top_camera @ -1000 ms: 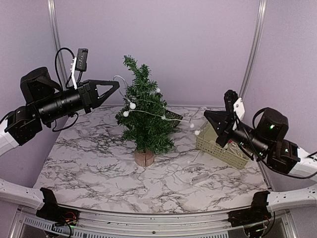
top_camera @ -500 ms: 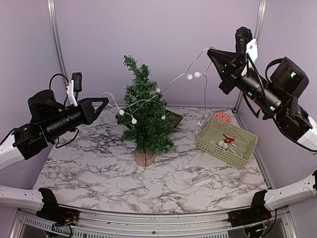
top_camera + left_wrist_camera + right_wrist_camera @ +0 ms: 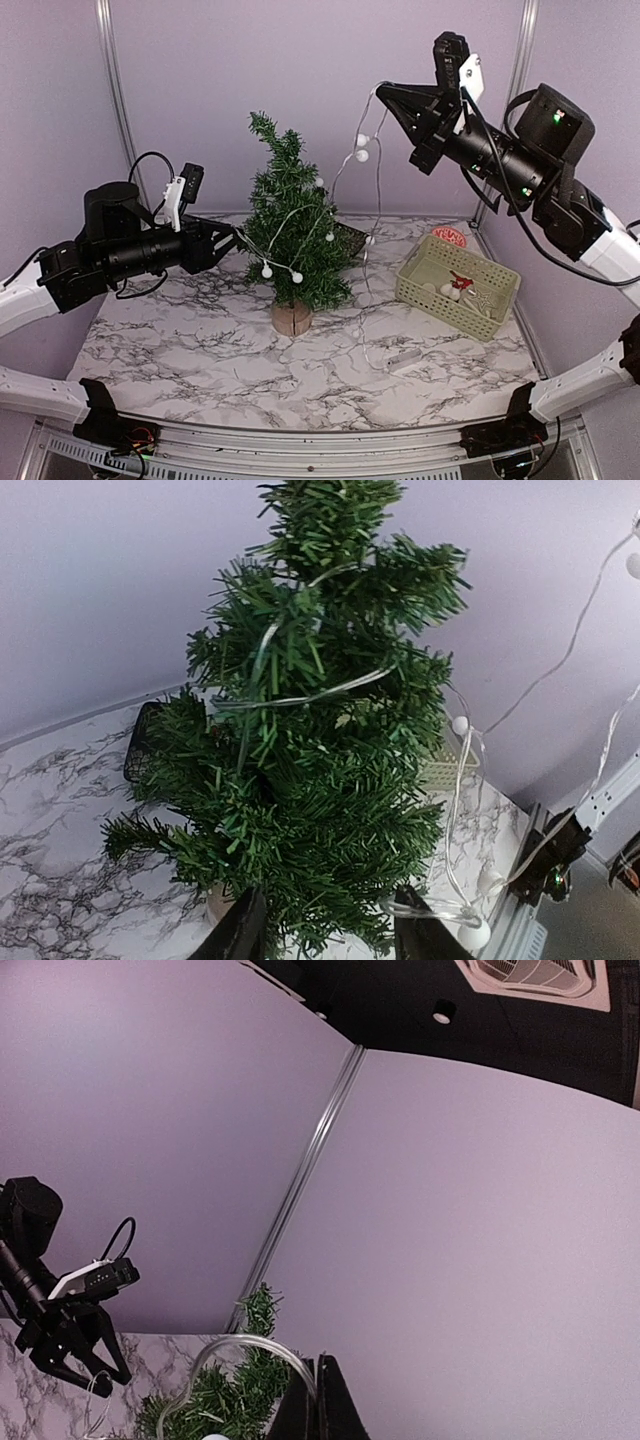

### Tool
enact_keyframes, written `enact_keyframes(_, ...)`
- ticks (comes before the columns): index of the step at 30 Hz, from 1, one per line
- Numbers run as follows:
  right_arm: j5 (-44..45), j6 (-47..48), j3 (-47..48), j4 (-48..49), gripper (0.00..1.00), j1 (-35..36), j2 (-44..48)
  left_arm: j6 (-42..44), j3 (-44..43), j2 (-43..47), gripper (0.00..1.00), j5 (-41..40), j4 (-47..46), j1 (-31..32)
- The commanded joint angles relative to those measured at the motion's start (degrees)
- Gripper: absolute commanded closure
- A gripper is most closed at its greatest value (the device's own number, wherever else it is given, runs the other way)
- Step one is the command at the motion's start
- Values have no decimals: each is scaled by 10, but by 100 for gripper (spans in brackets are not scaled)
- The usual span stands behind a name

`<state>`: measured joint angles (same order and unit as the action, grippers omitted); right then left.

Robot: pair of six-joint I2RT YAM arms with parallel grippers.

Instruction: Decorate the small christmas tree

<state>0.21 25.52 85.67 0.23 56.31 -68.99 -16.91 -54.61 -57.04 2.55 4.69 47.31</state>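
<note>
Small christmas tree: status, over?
Left gripper jaws open beside small christmas tree. Right gripper shut on light string, held high. String draped across tree; nothing blocking.

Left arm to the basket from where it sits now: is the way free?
Probably not. The tree stands between the left gripper and the basket, and the light string held by the right gripper hangs across that path.

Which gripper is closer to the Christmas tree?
Left. The left gripper is beside the small christmas tree; the right gripper holds the light string high to its right.
</note>
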Motion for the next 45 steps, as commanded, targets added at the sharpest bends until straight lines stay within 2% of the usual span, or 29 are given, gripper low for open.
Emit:
enact_keyframes(1,-41,-6,41,-1,100,-4,-13,69,-26,33,53,76,19,0)
enact_keyframes(6,-58,-7,63,-1,100,-3,-28,110,-26,56,44,95,46,3)
enact_keyframes(13,-71,-13,85,-1,100,-3,-38,162,8,57,38,77,159,2)
enact_keyframes(17,-81,-18,92,-1,100,-3,-48,163,44,78,33,87,156,5)
enact_keyframes(23,-92,-24,92,-1,100,-1,-56,166,29,84,26,77,130,30)
enact_keyframes(27,-93,-25,98,-1,100,-1,-61,207,42,93,24,71,150,37)
enact_keyframes(32,-91,-25,104,-15,100,4,-66,189,5,77,28,58,68,64)
enact_keyframes(39,-80,-19,116,-21,100,20,-77,207,-83,-12,43,40,-6,144)
enact_keyframes(45,-66,-12,121,-22,100,37,-83,205,-106,-84,48,16,-98,181)
